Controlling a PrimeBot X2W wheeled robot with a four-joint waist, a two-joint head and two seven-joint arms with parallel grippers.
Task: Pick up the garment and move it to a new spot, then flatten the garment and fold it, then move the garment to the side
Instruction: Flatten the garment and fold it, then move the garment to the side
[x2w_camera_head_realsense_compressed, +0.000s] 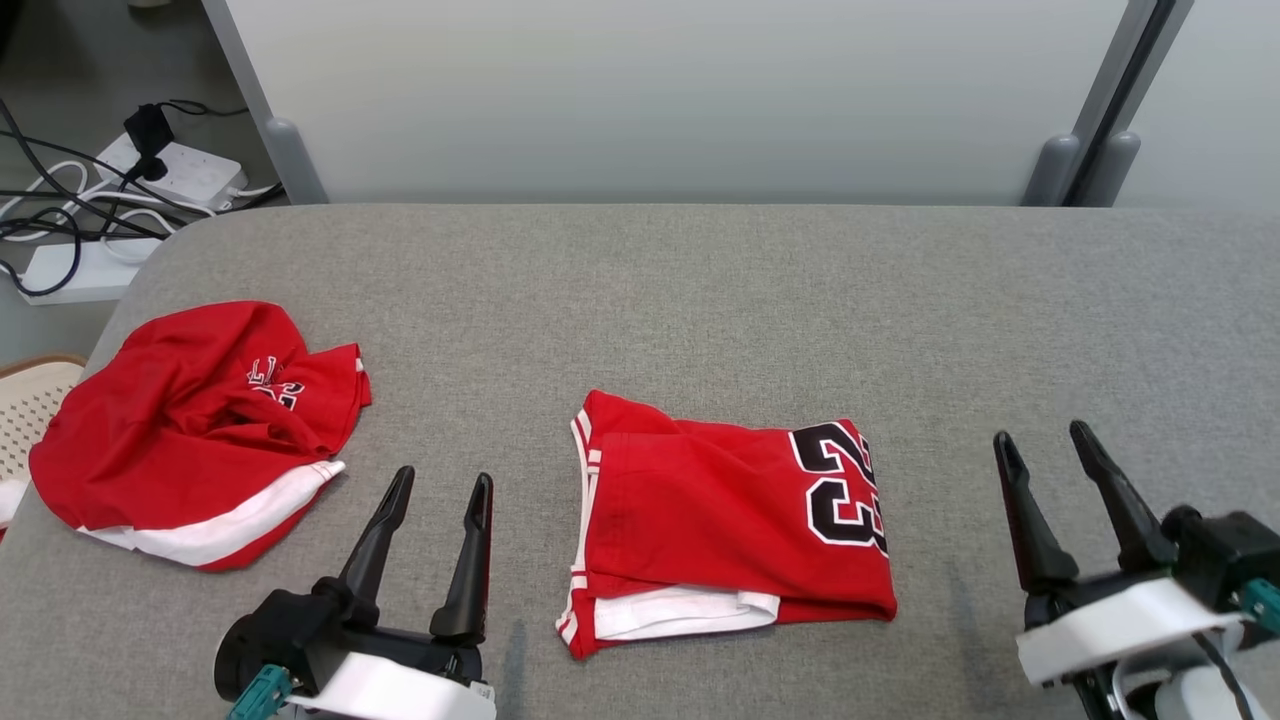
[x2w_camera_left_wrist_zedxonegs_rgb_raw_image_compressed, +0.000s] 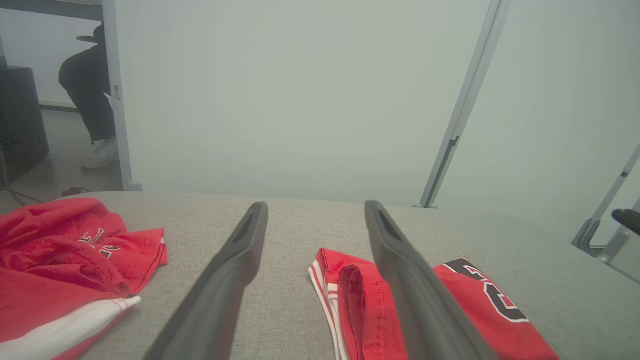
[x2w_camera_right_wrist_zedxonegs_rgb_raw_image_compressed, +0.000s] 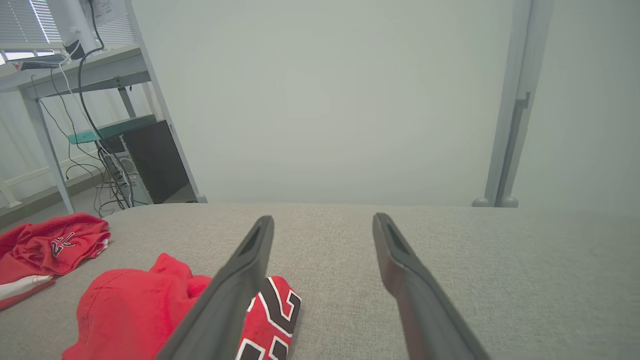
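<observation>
Jaws at lower left and lower right gape wide, empty. Folded garment (x2w_camera_head_realsense_compressed: 730, 520) lies lower centre on the worktop (x2w_camera_head_realsense_compressed: 700, 290); pinching only its top layer would likely undo the fold.

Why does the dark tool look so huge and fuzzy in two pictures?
Left wrist view: the left tool sits near a wide-angle lens, so it looms, soft-edged. Right wrist view: the right tool likewise. Head view: soft, even light, sharp folded garment, no glare.
</observation>
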